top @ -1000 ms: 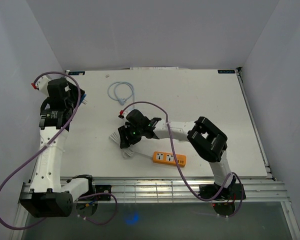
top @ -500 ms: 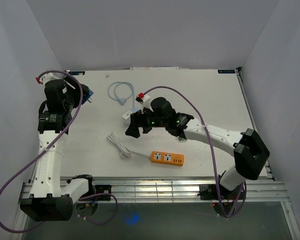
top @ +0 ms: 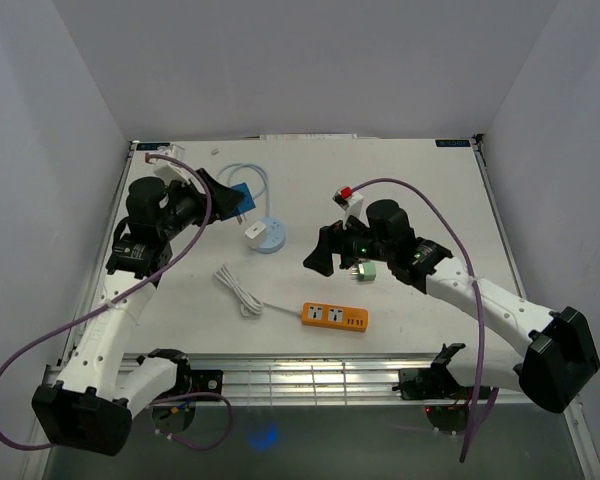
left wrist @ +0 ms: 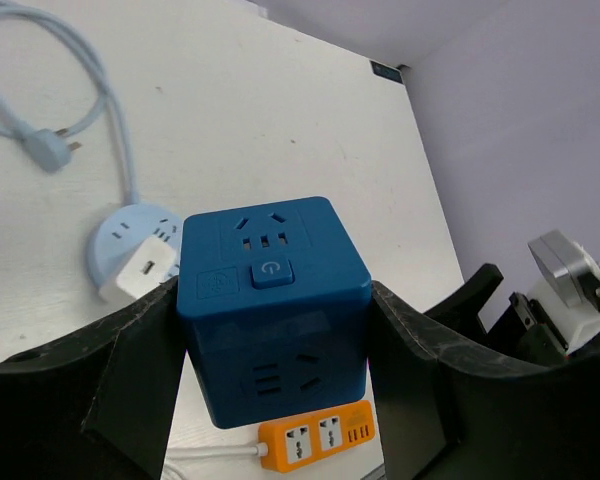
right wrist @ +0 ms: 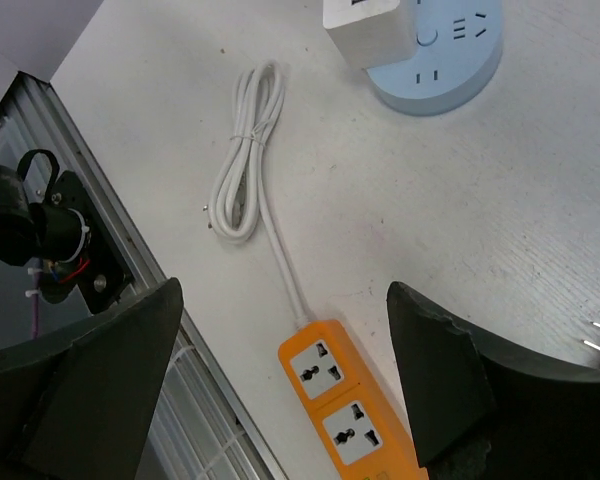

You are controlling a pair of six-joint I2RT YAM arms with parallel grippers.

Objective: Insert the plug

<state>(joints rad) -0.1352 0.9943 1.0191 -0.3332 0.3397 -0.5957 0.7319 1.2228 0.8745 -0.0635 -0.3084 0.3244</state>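
Observation:
My left gripper (top: 236,200) is shut on a blue cube socket (top: 242,197) and holds it above the table; in the left wrist view the cube (left wrist: 270,300) sits between both fingers of the gripper (left wrist: 275,345). My right gripper (top: 325,256) is open and empty above the table, and in the right wrist view (right wrist: 280,390) it is over the orange power strip (right wrist: 345,405). A small green plug (top: 367,270) lies on the table beside the right wrist. A white adapter (top: 254,232) sits in a round light-blue socket (top: 270,240).
The orange power strip (top: 335,317) lies near the front edge with its white cable (top: 238,290) coiled to the left. A light-blue cable with a plug (top: 242,180) loops at the back. The right arm (left wrist: 570,300) shows at the edge of the left wrist view.
My right arm swung from the white cable area to the right and opened out. My left arm came in toward the middle with the blue cube. The round socket and green plug are now uncovered.

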